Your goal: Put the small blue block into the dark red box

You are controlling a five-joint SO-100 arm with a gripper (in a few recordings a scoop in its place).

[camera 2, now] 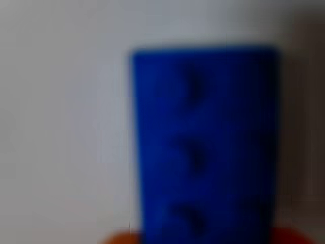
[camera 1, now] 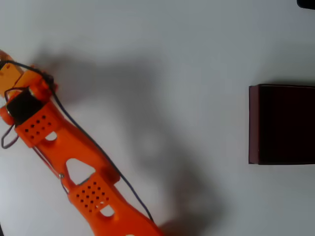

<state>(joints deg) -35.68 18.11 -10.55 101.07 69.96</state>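
From my remote station: orange arm (camera 1: pixel 74 162) stretches over the white surface (camera 1: pixel 162 59) at left; the dark red box (camera 1: pixel 253 123) sits far right. Wrist view: blurred, bright blue block (camera 2: pixel 203 147) looms close; hand has it gripped
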